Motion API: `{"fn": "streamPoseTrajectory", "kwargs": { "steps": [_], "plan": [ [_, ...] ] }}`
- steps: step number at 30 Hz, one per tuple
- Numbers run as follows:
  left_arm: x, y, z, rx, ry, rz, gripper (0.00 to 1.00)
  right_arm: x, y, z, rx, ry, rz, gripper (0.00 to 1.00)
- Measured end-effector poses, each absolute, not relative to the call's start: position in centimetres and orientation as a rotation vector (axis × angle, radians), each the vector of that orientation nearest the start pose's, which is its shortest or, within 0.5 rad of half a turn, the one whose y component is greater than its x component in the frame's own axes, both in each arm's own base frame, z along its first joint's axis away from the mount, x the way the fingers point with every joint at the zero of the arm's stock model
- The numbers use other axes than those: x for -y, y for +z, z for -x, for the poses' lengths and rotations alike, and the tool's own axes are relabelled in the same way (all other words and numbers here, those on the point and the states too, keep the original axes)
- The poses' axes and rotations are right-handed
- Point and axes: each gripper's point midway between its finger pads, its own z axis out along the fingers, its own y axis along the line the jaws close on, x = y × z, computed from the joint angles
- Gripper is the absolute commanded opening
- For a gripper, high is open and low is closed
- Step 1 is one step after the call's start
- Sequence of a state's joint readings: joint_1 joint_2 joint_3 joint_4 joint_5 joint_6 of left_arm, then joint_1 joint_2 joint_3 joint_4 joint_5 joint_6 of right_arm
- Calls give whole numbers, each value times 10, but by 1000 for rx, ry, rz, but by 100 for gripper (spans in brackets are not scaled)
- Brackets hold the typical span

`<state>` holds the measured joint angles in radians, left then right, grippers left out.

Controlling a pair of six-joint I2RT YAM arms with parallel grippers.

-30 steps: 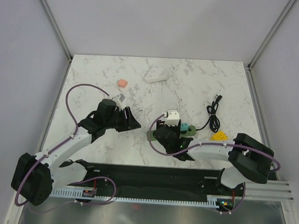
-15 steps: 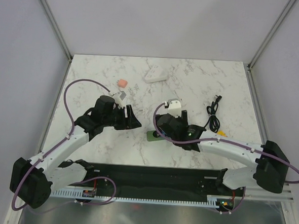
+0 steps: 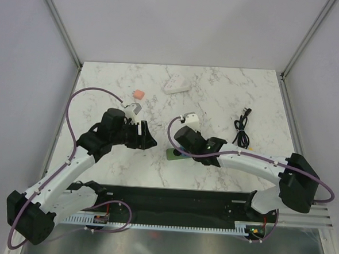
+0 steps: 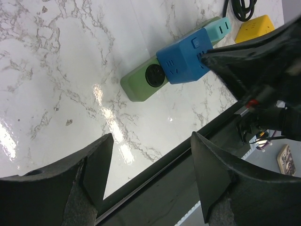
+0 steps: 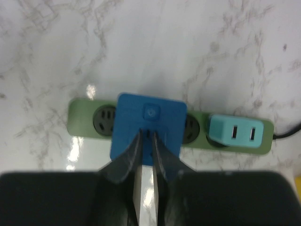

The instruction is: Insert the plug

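Here, white marble table (image 3: 229,90), grey walls (image 3: 181,24), left gripper (image 4: 151,139) spread wide, empty, right gripper (image 5: 146,134) nearly closed, tips on plug (image 5: 134,110).

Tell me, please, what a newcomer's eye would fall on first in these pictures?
The bright-blue plug stands out, sitting midway along the green power strip near the table's middle. The right pincer, its fingers close together, is at the plug's near edge. A teal adapter fills one end of the strip.

Robot lab test cell: white marble-pattern tabletop (image 3: 229,90) boxed in by plain pale grey wall panels (image 3: 181,24), aluminium corner post (image 3: 58,23); white-and-black left robot arm (image 3: 69,167), matching right robot arm (image 3: 253,162) bolted to black base rail (image 3: 176,199).
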<state>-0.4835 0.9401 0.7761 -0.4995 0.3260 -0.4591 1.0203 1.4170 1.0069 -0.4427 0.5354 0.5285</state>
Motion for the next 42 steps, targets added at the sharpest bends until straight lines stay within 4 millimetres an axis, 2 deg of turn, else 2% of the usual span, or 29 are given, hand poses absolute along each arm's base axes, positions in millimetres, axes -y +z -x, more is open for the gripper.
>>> {"fn": "streamPoseTrajectory", "kwargs": {
  "steps": [1,2,10,15,18,19,20,21,22,23,24,25,26,28,29,32,34,42],
  "plan": [
    [194,172,-211,-2330,-856,-220,75,-263,114,-245,-2288,125,338,16],
    [194,172,-211,-2331,-854,-223,75,-262,105,-247,-2281,109,318,15],
    [191,173,-208,-2326,-848,-231,76,-260,107,-247,-2268,145,278,16],
    [191,174,-207,-2326,-851,-232,75,-250,112,-245,-2302,136,282,23],
    [193,173,-205,-2332,-868,-240,71,-239,129,-248,-2306,147,252,39],
    [195,173,-205,-2336,-876,-239,70,-237,137,-250,-2297,162,232,53],
    [197,172,-206,-2338,-885,-239,69,-233,149,-252,-2281,184,205,60],
    [200,172,-207,-2339,-905,-241,66,-230,159,-254,-2265,202,178,73],
    [204,172,-209,-2340,-929,-241,65,-227,166,-254,-2252,216,157,78],
    [209,170,-211,-2345,-952,-241,61,-221,175,-252,-2238,233,130,83],
    [214,166,-213,-2358,-975,-240,53,-218,180,-250,-2227,245,118,95],
    [219,161,-215,-2378,-994,-235,49,-215,186,-247,-2214,267,95,98],
    [224,154,-217,-2402,-1010,-236,41,-209,192,-243,-2199,287,76,98],
    [235,137,-219,-2468,-1027,-232,31,-199,198,-235,-2183,310,53,98],
    [238,132,-220,-2490,-1028,-234,22,-195,199,-232,-2179,318,45,98],
    [255,117,-220,-2541,-1039,-252,6,-183,206,-222,-2158,349,19,98],
    [265,111,-226,-2554,-1043,-257,2,-176,211,-216,-2142,370,9,98],
    [309,87,-247,-2612,-1001,-260,2,-161,225,-201,-2086,433,16,98]
  ]
}}
